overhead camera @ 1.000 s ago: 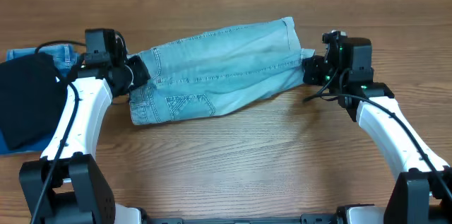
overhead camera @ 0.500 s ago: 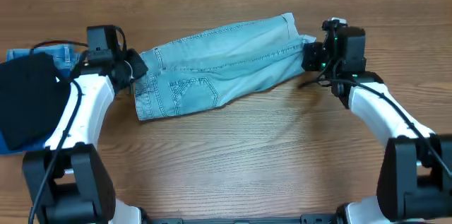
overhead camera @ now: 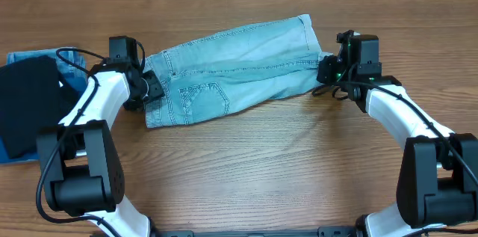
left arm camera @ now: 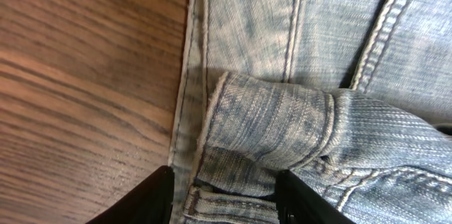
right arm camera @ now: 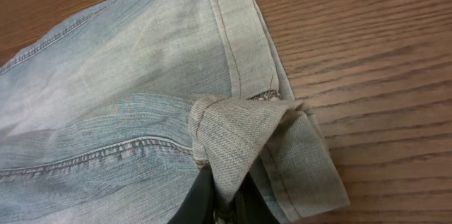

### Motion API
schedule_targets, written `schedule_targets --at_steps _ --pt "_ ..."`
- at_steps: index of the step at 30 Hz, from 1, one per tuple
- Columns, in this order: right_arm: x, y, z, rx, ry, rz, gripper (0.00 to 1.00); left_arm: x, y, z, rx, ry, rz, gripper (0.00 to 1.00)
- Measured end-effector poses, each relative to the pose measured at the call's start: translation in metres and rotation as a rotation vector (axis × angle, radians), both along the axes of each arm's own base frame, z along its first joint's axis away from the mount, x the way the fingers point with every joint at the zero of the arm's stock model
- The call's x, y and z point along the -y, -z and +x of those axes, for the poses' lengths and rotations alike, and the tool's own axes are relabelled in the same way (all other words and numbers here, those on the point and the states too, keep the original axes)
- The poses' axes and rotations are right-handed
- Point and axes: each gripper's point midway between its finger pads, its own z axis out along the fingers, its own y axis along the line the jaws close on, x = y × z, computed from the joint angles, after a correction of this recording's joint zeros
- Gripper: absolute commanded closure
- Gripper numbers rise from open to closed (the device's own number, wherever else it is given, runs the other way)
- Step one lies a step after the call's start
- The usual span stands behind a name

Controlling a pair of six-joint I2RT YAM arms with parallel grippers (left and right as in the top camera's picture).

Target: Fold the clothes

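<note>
between the two black fingers of the left gripper a thick fold of waistband is lying. the jaws are standing apart and the cloth is looking loose, not pinched, so i am judging this gripper as open. at the other end the right gripper is clamping a bunched corner of the leg hem, with its jaws closed tight on the denim.

both are working on the pale, washed light-blue denim shorts. these are lying stretched sideways across the far middle of the brown wooden table, already doubled lengthwise, with a back pocket facing up near the left end. further left, near the left gripper, a black garment is lying over a folded pair of darker blue jeans.

the lengthwise fold seems to be finishing, in my judgement, and the waistband side is being let go. the next move is probably the crosswise fold, bringing the hem end over toward the waistband. it is calling for a firm pinch through all layers on the right, while the left gripper is either pressing the waistband down or getting clear, so that the shorts are not dragging.
</note>
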Motion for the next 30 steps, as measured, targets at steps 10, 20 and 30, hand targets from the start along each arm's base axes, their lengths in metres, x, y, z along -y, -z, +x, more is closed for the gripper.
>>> schedule_targets --at_steps 10,20,30 --pt "0.000 0.003 -0.004 -0.020 0.001 0.000 0.96 -0.008 -0.001 0.002 0.009 0.035 0.056 0.36" --pt "0.000 0.005 -0.006 -0.035 0.001 -0.002 0.96 0.029 -0.008 0.014 0.097 0.301 -0.088 0.41" --pt "0.001 0.009 -0.012 -0.062 0.001 -0.003 0.96 -0.004 -0.011 -0.002 0.099 0.266 -0.220 0.34"
